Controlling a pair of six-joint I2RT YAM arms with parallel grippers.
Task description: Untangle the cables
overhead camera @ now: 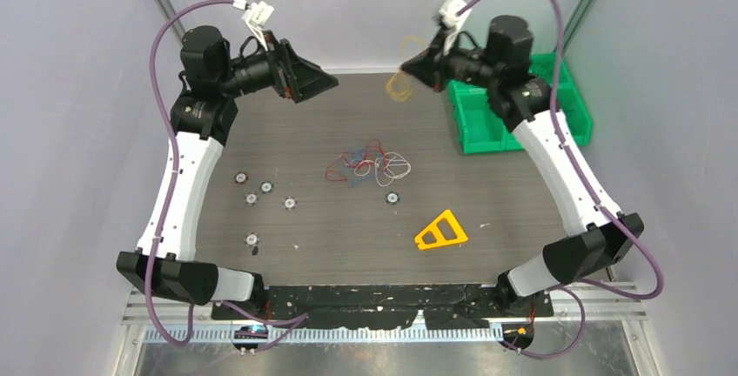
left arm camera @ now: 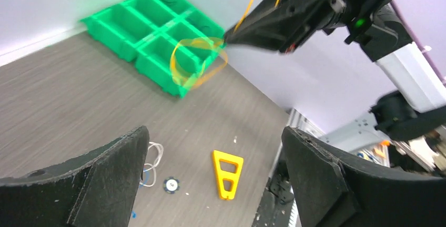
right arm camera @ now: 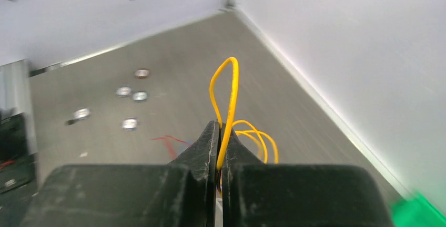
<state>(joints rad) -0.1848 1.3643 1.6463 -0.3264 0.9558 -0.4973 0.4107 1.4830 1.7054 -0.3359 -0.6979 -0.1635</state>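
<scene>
Top view: your left pincer [overhead camera: 324, 85] is up at the table's [overhead camera: 348, 245] 11 o'clock and your right pincer [overhead camera: 407, 66] at 1 o'clock, tips facing each other across the far edge. The yellow cable [overhead camera: 399, 87] hangs in loops off the right pincer's tip, well apart from the rest. The other cables [overhead camera: 370, 165] (red, blue, white) lie in one loose tangle near table centre. There's a green bin [overhead camera: 522, 110] at 2 o'clock and a yellow triangle [overhead camera: 441, 231] at 5 o'clock. Small round discs [overhead camera: 266, 188] are scattered at 8 to 9 o'clock, with one more just at the tangle's 5 o'clock.

Left wrist view: the left pincer's fingers [left arm camera: 105, 179] stand wide apart with nothing between them (empty). Through the gap you see the yellow triangle, one disc and a bit of white cable beside the 9 o'clock finger. At the frame's 1 o'clock the right pincer pinches the yellow cable. Its loops dangle in front of the green bin, off the table.

Right wrist view (blurry): the jaws are pressed together on the yellow cable, pinched right at the tips. One loop stands up at 12 o'clock from the tips and more loops bulge out at 3 o'clock. A red strand lies on the table beyond, at 9 o'clock of the tips, with discs at 10 o'clock.
</scene>
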